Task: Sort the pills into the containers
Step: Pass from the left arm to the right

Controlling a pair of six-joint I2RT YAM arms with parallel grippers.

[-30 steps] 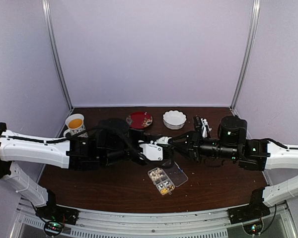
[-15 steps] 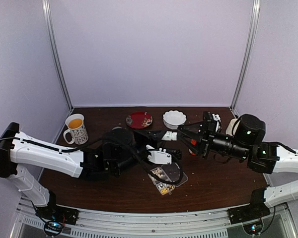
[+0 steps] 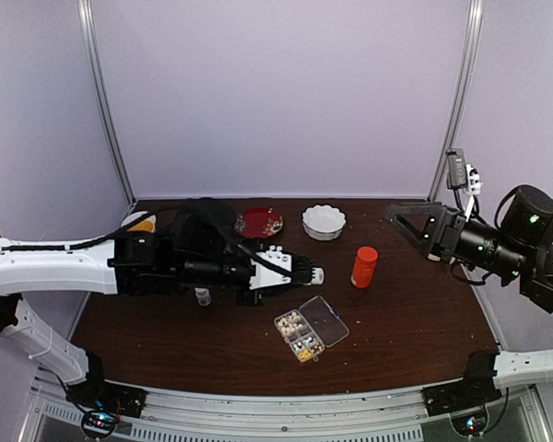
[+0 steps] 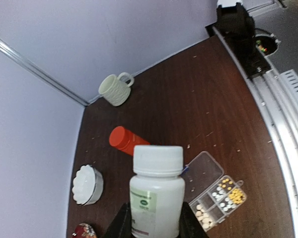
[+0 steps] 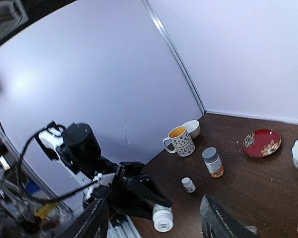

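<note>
Your left gripper [image 4: 156, 224] clamps a capped white bottle [image 4: 157, 191] while the right gripper [image 3: 407, 223] hangs open, empty; uncapping it by the pill box [image 3: 324, 321] likely comes next.

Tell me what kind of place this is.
Most likely a robot test cell in a lab: plain pale walls box in a brown table, two robot arms mount on a metal rail at its edge, and a pill box and mug serve as props.
</note>
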